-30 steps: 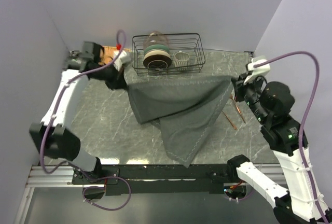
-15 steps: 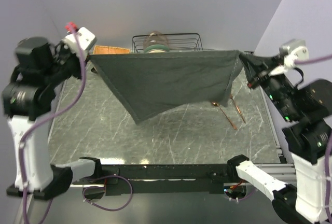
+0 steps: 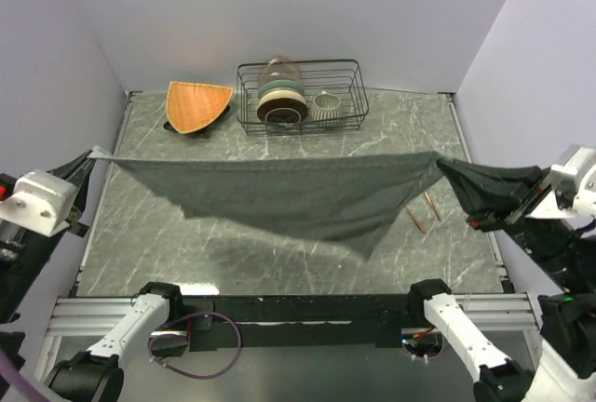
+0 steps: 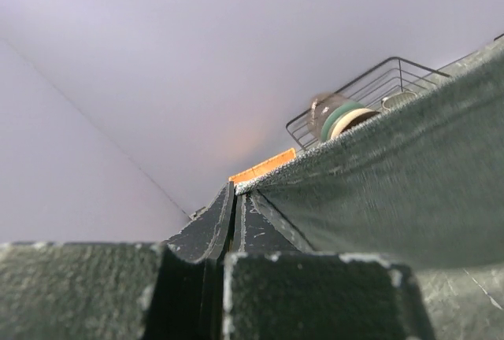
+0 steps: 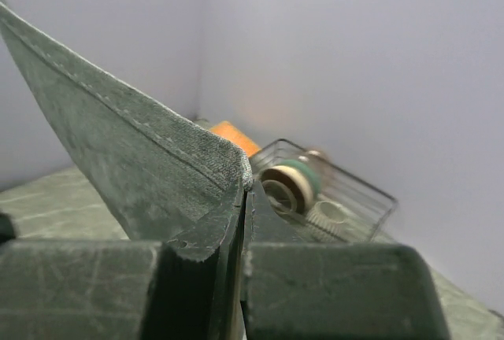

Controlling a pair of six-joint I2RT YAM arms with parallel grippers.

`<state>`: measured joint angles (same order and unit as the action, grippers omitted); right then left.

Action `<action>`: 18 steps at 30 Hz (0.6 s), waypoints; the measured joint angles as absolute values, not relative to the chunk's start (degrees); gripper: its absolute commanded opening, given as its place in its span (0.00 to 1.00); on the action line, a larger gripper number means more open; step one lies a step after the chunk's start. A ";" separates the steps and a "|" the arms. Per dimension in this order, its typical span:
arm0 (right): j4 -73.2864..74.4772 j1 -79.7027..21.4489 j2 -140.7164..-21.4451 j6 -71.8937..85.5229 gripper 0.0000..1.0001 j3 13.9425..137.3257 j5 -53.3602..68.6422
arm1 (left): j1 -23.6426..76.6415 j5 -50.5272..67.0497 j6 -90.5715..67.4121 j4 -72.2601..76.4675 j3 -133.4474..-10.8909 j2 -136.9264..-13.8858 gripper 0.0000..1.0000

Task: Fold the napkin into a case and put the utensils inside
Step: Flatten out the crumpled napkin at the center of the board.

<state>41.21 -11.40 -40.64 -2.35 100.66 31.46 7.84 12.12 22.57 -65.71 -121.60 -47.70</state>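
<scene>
Your left gripper [image 3: 90, 156] sits at the left edge of the table [image 3: 233, 267], raised above it. Its jaws are pressed together on one corner of the napkin [image 3: 289, 193]. In the left wrist view the two fingers [image 4: 209, 230] meet, with the hemmed corner pinched at their tips. Your right gripper [image 3: 447, 167] sits at the opposite side, over the right edge of the table. It is likewise clamped tight on the napkin's other upper corner. In the right wrist view the hem curls over the fingertips [image 5: 272, 230] and is gripped between them.

The napkin hangs in the air between the two grippers, clear of the table. Its upper hem runs taut and almost straight from left to right. Below that hem the dark grey cloth is unfolded in a single sheet. It drapes toward you and tapers to a low corner right of centre. Its shadow [image 3: 251, 258] falls on the marble-patterned surface beneath.

The utensils [image 3: 421, 212] lie on the table below the napkin's right end, near the right gripper. Two copper-coloured pieces show in part. The cloth hides the rest, so you cannot tell which piece is which.

Beyond the napkin, near the back wall, the wire rack [image 3: 300, 95] holds a stack of dishes [image 3: 281, 102] and a ribbed cup [image 3: 325, 104]. The orange fan-shaped mat [image 3: 197, 104] lies just left of the rack.
</scene>
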 measured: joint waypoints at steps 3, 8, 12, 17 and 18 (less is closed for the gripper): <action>41.06 -8.97 -38.48 1.39 0.00 97.32 34.09 | 7.84 11.86 21.98 -66.74 -122.52 -48.01 0.01; 40.29 -8.56 -39.77 4.12 0.00 92.29 32.05 | 7.86 9.04 21.43 -65.43 -116.20 -49.71 0.01; 36.14 -8.47 -44.12 4.01 0.00 86.50 28.21 | 7.84 5.67 21.91 -60.62 -104.53 -53.78 0.01; 27.94 -8.45 -50.09 2.70 0.00 72.42 24.38 | 7.79 3.55 25.12 -49.25 -89.56 -61.65 0.01; 25.87 -8.45 -51.79 2.37 0.00 69.60 23.66 | 7.62 3.51 26.13 -47.13 -86.74 -63.70 0.01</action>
<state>25.87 -8.45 -51.79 2.37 69.60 23.66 7.62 3.51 26.13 -47.13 -86.74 -63.70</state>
